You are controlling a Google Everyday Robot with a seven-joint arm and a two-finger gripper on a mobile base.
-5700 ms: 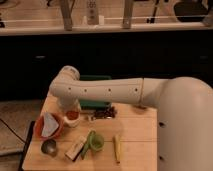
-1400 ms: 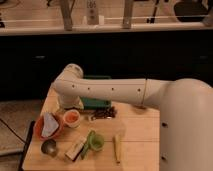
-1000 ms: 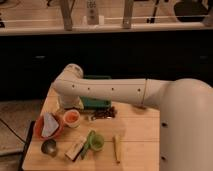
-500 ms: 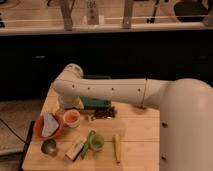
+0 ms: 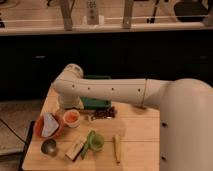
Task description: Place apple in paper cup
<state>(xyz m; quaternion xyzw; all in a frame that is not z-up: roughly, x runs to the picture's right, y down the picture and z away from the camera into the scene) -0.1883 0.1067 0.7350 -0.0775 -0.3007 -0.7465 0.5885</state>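
The apple (image 5: 72, 117) shows as an orange-red round inside the small white paper cup (image 5: 71, 122), which stands on the left part of the wooden table. My gripper (image 5: 65, 104) hangs at the end of the white arm, just above and slightly behind the cup. It is mostly hidden by the arm's wrist. It does not touch the apple.
An orange-red bowl with a grey-blue cloth (image 5: 47, 126) sits left of the cup. A green cup (image 5: 95, 142), a metal round thing (image 5: 48, 147), a small box (image 5: 75, 148) and a yellowish stick-like item (image 5: 117, 148) lie in front. A dark packet (image 5: 104, 113) and a green box (image 5: 96, 103) are behind.
Since the earliest frame my gripper has risen off the cup, and the apple now shows inside it. Over the last second nothing has visibly moved.
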